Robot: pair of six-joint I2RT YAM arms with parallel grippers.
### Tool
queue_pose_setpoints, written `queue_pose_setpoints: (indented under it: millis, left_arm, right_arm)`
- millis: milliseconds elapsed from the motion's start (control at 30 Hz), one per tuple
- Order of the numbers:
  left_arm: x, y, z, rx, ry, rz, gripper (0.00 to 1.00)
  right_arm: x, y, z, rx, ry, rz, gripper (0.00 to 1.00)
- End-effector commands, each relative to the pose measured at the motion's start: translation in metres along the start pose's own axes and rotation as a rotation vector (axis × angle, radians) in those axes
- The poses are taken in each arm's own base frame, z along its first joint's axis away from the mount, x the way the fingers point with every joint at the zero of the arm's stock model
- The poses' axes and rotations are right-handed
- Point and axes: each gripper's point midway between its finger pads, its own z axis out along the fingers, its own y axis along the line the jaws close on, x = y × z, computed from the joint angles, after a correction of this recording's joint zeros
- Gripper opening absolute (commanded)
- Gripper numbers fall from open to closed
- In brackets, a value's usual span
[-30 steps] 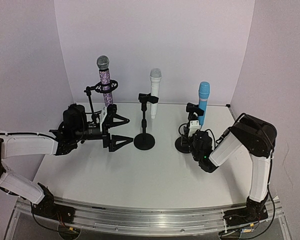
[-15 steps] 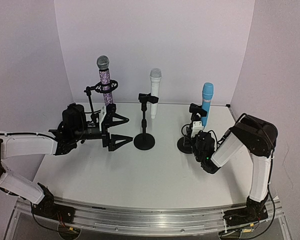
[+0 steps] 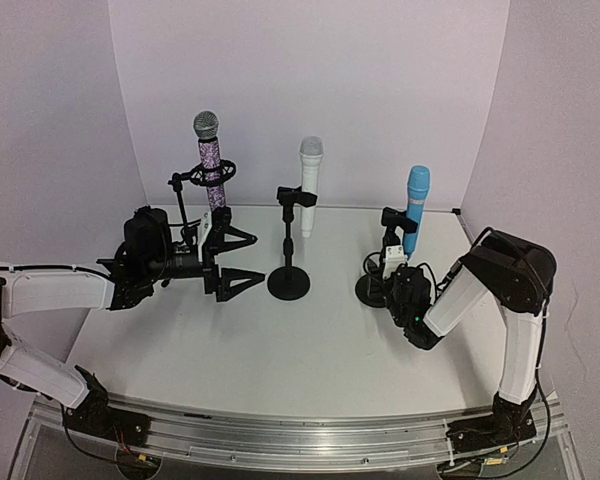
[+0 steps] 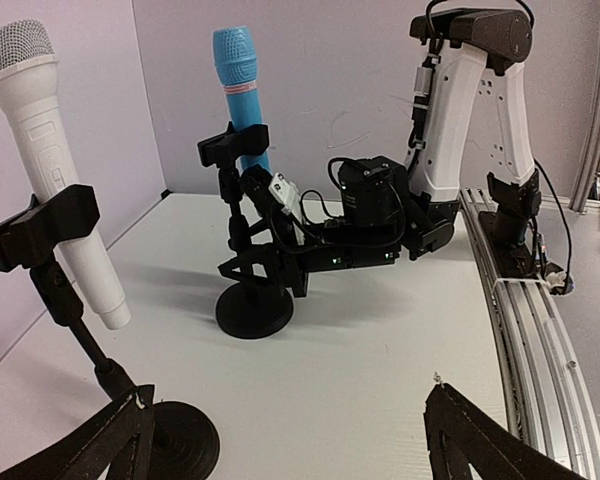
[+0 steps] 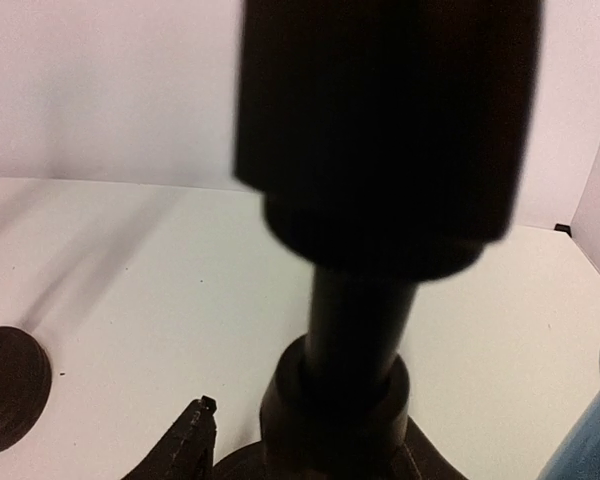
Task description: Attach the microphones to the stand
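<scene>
On the table (image 3: 310, 350), 3 stands (image 3: 288, 284) each carry 1 microphone in a clip: the purple-glitter microphone (image 3: 212, 165) at left, the white microphone (image 3: 309, 185) in the middle, the light blue microphone (image 3: 415, 205) at right; my left claw (image 3: 260, 257) hangs wide open and holds nothing, between the left and middle stands; my right claw (image 3: 385, 275) sits low at the right-hand stand (image 4: 252, 310), jaws either side of its pole; the 1 finger (image 5: 195, 435) I see stands clear of the pole, so it is open.
</scene>
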Motion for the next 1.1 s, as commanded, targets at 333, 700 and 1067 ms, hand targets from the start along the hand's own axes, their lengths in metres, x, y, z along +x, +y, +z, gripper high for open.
queue_pose_setpoints:
  millis: [333,700,1067]
  left_arm:
    - [-0.022,0.002,-0.007,-0.017,-0.059,0.052,0.94]
    - [-0.009,0.004,-0.029,-0.128,-0.046,-0.038,0.94]
    - [0.033,0.040,-0.091,-0.390,-0.008,-0.153,0.94]
  right_arm:
    - [-0.006,0.022,-0.038,-0.068,-0.017,0.042,0.88]
    - [0.044,0.057,-0.092,-0.215,0.269,-0.022,0.92]
    - [0.065,0.034,-0.142,-0.218,0.607,-0.055,0.92]
